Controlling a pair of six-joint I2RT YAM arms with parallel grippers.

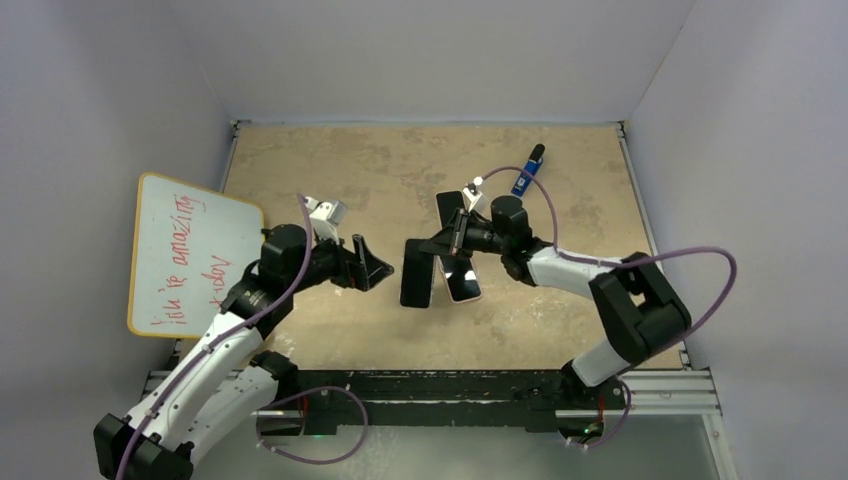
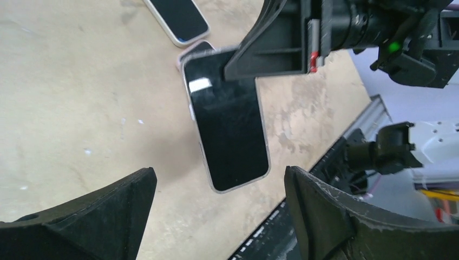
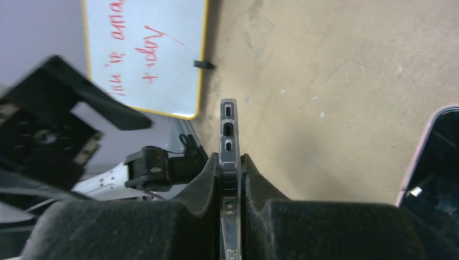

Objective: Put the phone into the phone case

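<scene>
My right gripper (image 1: pixel 432 245) is shut on the top end of a glossy black phone with a clear rim (image 1: pixel 418 272) and holds it above the table. In the right wrist view its clear edge with cut-outs (image 3: pixel 228 122) stands edge-on between the pads (image 3: pixel 254 184). A pink-rimmed, dark-faced phone or case (image 1: pixel 462 283) lies on the table just right of it and also shows in the right wrist view (image 3: pixel 433 162). My left gripper (image 1: pixel 375 268) is open and empty, just left of the held phone (image 2: pixel 227 116), whose lower end sits just beyond its fingertips (image 2: pixel 319 206).
A second dark phone (image 1: pixel 450 207) lies farther back on the table and shows in the left wrist view (image 2: pixel 178 19). A blue object (image 1: pixel 529 170) lies at the back right. A yellow-framed whiteboard (image 1: pixel 190 255) leans at the left edge.
</scene>
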